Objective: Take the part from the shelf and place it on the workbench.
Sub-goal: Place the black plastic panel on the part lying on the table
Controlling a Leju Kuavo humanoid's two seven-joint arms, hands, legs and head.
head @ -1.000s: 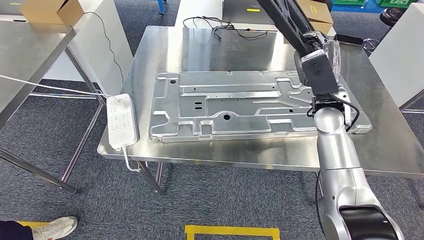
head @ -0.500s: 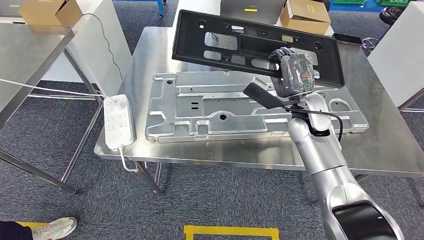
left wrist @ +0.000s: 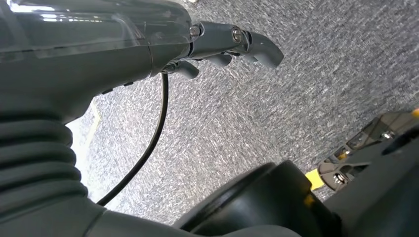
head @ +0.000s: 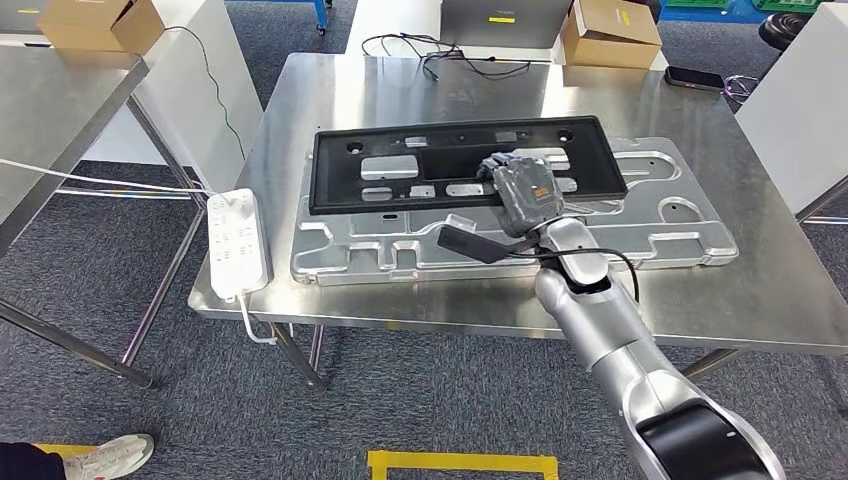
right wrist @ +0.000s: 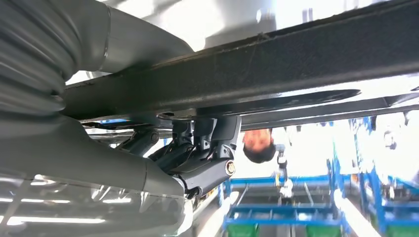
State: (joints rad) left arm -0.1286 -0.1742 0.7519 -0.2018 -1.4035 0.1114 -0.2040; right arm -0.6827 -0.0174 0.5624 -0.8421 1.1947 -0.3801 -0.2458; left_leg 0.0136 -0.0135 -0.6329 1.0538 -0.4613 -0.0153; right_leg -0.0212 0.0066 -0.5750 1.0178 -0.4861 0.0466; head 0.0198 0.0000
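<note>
1. A steel worktop [head: 400, 95] is seen from the robot's head, looking forward and down.
2. A long black part [head: 400, 195] is held by the right hand [head: 525, 190], gripped along its near edge; in the right wrist view the dark fingers [right wrist: 207, 148] are closed around that edge.
3. Half a second ago the part was raised and tilted well above the worktop; it is now lowered and nearly flat, lying over the far side of a large silver panel [head: 690, 225] that rests on the worktop beneath the hand.
4. Whether the part is fully resting on the panel or held just above it cannot be told.
5. The placing step is judged to be almost done; the final positioning of the part and then the release and withdrawal of the hand appear to be left.
6. The left hand [left wrist: 232, 44] is seen hanging over grey carpet, holding nothing, its fingers loosely apart.
7. A white power strip [head: 238, 240] lies well to the left of the right hand, at the worktop's edge.
</note>
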